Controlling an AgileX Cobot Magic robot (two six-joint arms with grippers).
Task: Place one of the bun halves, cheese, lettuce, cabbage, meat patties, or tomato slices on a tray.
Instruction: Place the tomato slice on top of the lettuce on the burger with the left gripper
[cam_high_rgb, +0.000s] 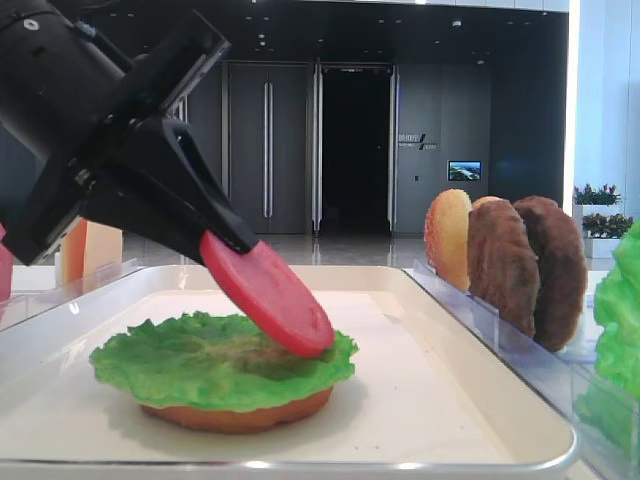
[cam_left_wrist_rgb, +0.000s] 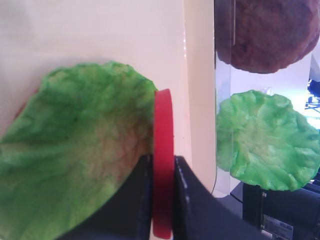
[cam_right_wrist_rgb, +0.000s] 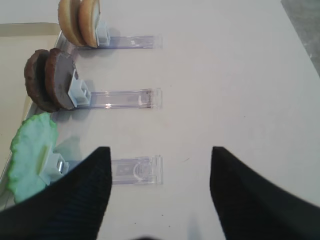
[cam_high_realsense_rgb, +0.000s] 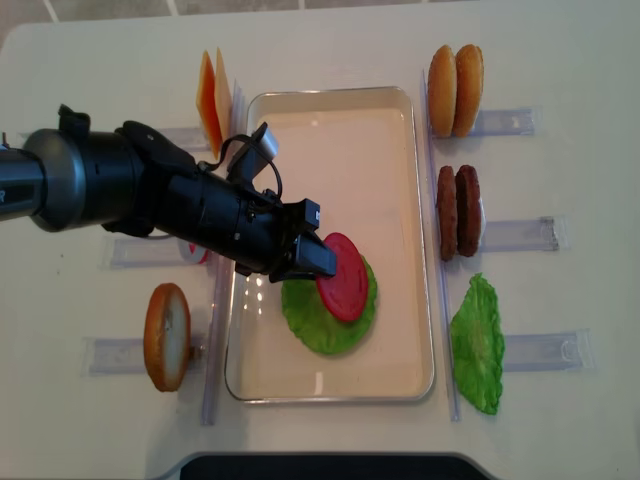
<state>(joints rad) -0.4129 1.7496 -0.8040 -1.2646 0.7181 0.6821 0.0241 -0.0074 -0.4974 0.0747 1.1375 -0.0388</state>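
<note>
Over the tray (cam_high_realsense_rgb: 415, 230), the left gripper (cam_high_realsense_rgb: 318, 258) is clamped on a tomato slice (cam_high_realsense_rgb: 343, 277), its jaws pressed against both flat faces. The slice hangs tilted, with its lower edge touching the lettuce leaf (cam_high_realsense_rgb: 312, 322). That leaf lies flat on a bun half (cam_high_rgb: 238, 413), which rests on the tray floor toward the near end. In the left wrist view the slice (cam_left_wrist_rgb: 163, 165) shows edge-on between the two dark fingers (cam_left_wrist_rgb: 186, 197).

Right of the tray, clear holders (cam_high_realsense_rgb: 520, 235) carry two upright bun halves (cam_high_realsense_rgb: 455, 90), two meat patties (cam_high_realsense_rgb: 458, 211) and a second lettuce leaf (cam_high_realsense_rgb: 476, 343). Left of the tray stand cheese slices (cam_high_realsense_rgb: 211, 97) and another bun half (cam_high_realsense_rgb: 166, 336).

The right gripper (cam_right_wrist_rgb: 161, 185) hovers over the table (cam_right_wrist_rgb: 235, 75) with its fingers spread wide, holding nothing.
</note>
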